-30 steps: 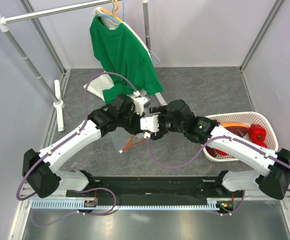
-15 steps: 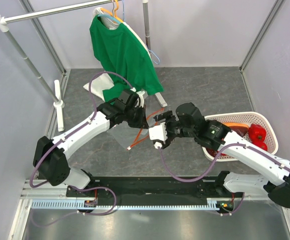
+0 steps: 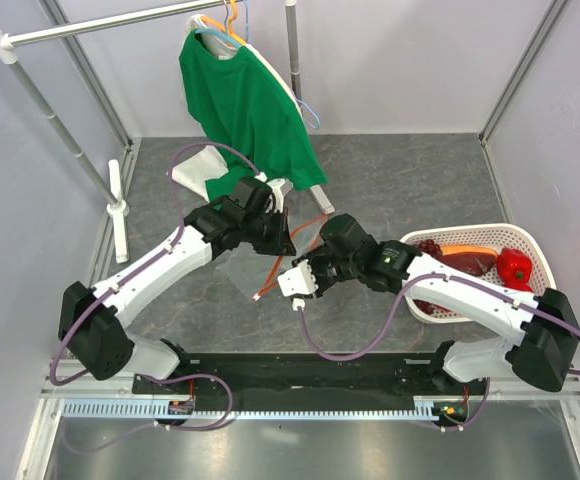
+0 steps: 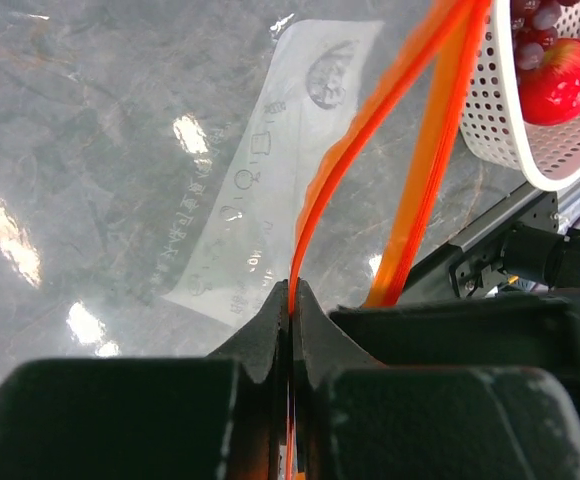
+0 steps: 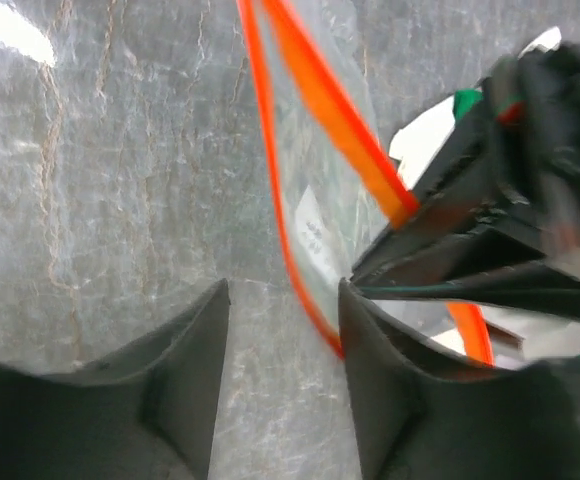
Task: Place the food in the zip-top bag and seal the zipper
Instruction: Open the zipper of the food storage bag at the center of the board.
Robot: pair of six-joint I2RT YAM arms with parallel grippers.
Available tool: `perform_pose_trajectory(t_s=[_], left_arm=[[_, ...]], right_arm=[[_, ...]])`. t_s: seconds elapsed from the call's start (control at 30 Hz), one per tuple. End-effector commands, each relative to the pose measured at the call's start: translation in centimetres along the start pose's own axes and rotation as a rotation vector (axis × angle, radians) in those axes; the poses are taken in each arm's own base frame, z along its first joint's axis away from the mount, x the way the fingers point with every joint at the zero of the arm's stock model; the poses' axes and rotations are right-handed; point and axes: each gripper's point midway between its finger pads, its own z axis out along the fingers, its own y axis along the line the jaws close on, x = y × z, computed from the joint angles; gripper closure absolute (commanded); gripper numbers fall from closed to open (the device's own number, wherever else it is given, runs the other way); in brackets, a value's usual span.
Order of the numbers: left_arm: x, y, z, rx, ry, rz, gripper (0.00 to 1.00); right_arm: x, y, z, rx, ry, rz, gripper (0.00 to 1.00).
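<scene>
The clear zip-top bag (image 3: 238, 268) hangs from my left gripper over the grey table, and its white label shows in the left wrist view (image 4: 270, 170). My left gripper (image 3: 280, 240) is shut on the orange-red zipper (image 4: 315, 215) and holds that edge lifted. My right gripper (image 3: 303, 262) is open, and the zipper (image 5: 270, 180) runs down between its fingers to the inner edge of the right finger (image 5: 370, 340). The food lies in a white basket (image 3: 490, 305): red pepper (image 3: 515, 266), red fruits (image 3: 473, 262), grapes (image 3: 430, 245). A red fruit (image 4: 562, 85) also shows in the left wrist view.
A green shirt (image 3: 245, 105) hangs on a rack behind the bag. A white cloth (image 3: 202, 170) lies under it. The rack's white post (image 3: 118, 210) stands at the left. The basket (image 4: 505, 130) is close to the right of the bag.
My right gripper has drawn away from the left one, then come back left, now open around the strip. My left gripper has shifted right and back with the strip lifted.
</scene>
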Motion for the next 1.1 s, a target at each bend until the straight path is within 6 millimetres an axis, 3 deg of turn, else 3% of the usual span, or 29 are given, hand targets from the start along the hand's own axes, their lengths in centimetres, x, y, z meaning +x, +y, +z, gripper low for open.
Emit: perform_pose_trajectory(t_s=[0.0,0.07,0.13,0.3,0.4,0.5,0.6,0.8,0.9,0.93,0.97,1.03,1.07], left_arm=[[-2.6,-1.8,-3.7,0.033,-0.106,0.004,0.98],[-3.3,-1.6,-5.0,0.024,-0.129,0.004,0.98],[-4.2,-1.6,-6.5,0.014,-0.167,0.026,0.98],[-5.9,-0.1,-9.0,-0.093,-0.259,0.125,0.98],[-7.1,2.8,-9.8,-0.257,-0.328,0.157,0.98],[-7.4,4.5,-9.5,-0.345,-0.337,0.173,0.98],[-7.1,5.7,-8.6,-0.390,-0.318,0.170,0.98],[-4.9,7.1,-5.9,-0.399,-0.240,0.164,0.98],[-4.7,5.8,-4.7,-0.318,-0.239,0.147,0.98],[-5.2,5.4,-4.5,-0.297,-0.263,0.143,0.98],[-5.3,5.2,-4.2,-0.291,-0.265,0.122,0.98],[-5.3,5.0,-3.3,-0.279,-0.243,0.106,0.98],[-5.2,5.0,-3.1,-0.280,-0.237,0.086,0.98]], right_arm=[[-0.5,-1.2,0.0,0.043,-0.010,-0.050,0.69],[-0.8,-1.7,-0.8,0.064,-0.004,-0.033,0.89],[-1.8,-2.3,-2.5,0.081,-0.014,-0.028,1.00],[-3.3,-2.2,-7.2,0.096,-0.021,-0.028,1.00],[-2.5,-0.7,-9.4,0.088,0.023,-0.034,1.00],[-0.9,1.5,-10.2,0.068,0.071,-0.029,1.00],[1.5,4.1,-9.5,0.026,0.131,-0.016,1.00],[4.3,5.1,-7.5,0.015,0.197,0.041,1.00],[3.2,3.4,-7.0,0.070,0.156,0.084,0.85],[2.7,2.8,-7.0,0.089,0.137,0.119,0.62],[2.4,2.4,-7.1,0.098,0.126,0.136,0.45],[1.1,0.9,-7.6,0.136,0.092,0.177,0.20],[0.7,0.7,-7.9,0.153,0.079,0.226,0.17]])
